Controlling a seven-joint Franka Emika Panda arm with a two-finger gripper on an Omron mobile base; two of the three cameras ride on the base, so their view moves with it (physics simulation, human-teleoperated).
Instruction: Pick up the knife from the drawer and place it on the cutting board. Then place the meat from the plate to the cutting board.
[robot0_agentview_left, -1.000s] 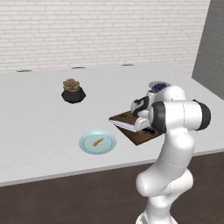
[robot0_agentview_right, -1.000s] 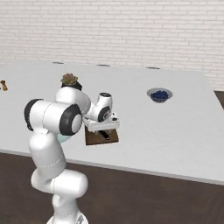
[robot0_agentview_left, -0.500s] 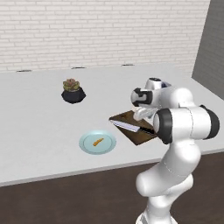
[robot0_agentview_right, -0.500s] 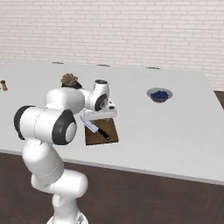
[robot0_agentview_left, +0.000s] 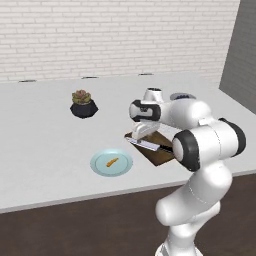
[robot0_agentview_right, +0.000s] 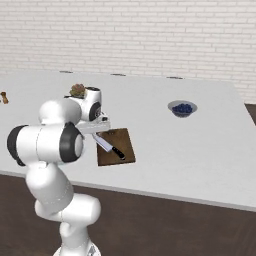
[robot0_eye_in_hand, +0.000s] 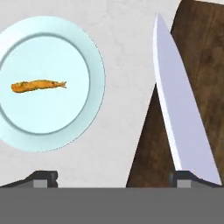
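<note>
Knife (robot0_eye_in_hand: 183, 118) down on the cutting board (robot0_agentview_right: 116, 146), blade tip jutting past its edge; next up, the meat (robot0_eye_in_hand: 38, 85). Best to shift across, centre over the sliver on the plate (robot0_eye_in_hand: 94, 65), then descend straight. Fingers (robot0_eye_in_hand: 45, 177) spread wide, empty, hovering above the desk (robot0_agentview_left: 45, 130); meat well off to one side, beyond the nearer fingertip

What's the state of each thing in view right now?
knife: lying on the cutting board, blade tip past its edge
cutting board: flat on counter
meat: on the plate
plate: beside the board
gripper: open, holding nothing
</note>
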